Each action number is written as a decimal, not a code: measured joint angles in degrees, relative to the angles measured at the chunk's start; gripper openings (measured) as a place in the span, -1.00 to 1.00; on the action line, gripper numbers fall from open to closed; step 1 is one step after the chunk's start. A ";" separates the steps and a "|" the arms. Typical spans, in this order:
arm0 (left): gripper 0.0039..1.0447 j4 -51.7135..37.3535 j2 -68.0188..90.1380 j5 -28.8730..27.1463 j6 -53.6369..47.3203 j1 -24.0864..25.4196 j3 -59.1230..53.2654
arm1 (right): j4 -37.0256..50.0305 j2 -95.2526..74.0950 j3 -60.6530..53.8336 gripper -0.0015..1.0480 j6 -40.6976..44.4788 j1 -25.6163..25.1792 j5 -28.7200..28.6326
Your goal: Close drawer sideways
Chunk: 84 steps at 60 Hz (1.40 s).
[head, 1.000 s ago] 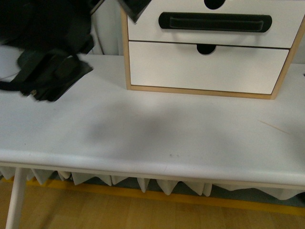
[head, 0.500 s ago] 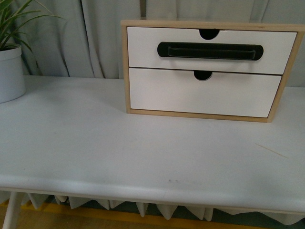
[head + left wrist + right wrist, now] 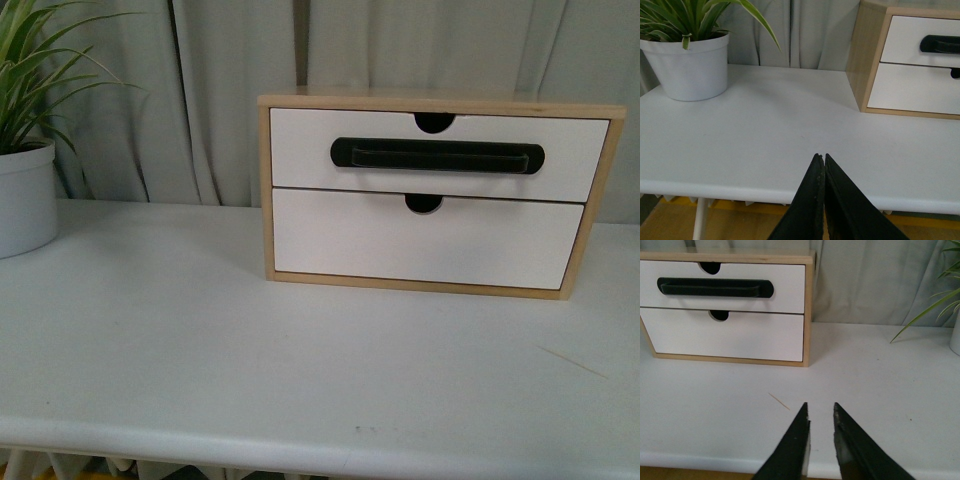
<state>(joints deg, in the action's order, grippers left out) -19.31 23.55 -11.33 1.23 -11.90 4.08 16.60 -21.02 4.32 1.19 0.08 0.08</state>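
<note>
Right of centre on the white surface (image 3: 200, 350), the drawer (image 3: 438, 155) sits flush in its wood-framed box (image 3: 266, 190), above a plain front. The left hand (image 3: 821, 167) is pressed shut, empty; the right hand (image 3: 821, 416) is slightly parted, empty. A potted plant (image 3: 22, 190) stands far left.

The two-drawer box (image 3: 435, 195) stands on the worktop (image 3: 200, 350), towards its rear and right of centre, in front of the curtain (image 3: 220, 100). The drawer (image 3: 438, 155) sits above the lower drawer (image 3: 425, 240). A potted plant (image 3: 25, 195) stands at the far left, well apart from the box.
</note>
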 joint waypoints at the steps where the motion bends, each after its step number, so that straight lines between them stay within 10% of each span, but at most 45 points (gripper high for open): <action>1: -0.93 0.31 -0.52 0.50 0.00 0.48 -0.15 | -0.11 0.20 -0.02 -0.81 -0.04 0.00 -0.02; 23: -0.93 4.44 -8.66 10.54 -0.74 11.58 -3.65 | -3.74 6.75 -2.62 -0.97 -0.46 0.00 -0.15; 61: -0.91 19.26 -23.30 11.30 -0.76 11.78 -3.63 | -16.48 20.72 -3.98 -0.96 -0.44 0.00 -0.20; 84: 0.63 19.28 -23.32 11.30 -0.81 11.78 -3.63 | -16.48 20.76 -3.98 0.52 -0.48 0.00 -0.20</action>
<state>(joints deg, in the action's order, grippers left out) -0.03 0.23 -0.03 0.43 -0.12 0.45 0.12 -0.25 0.34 0.71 0.08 -0.12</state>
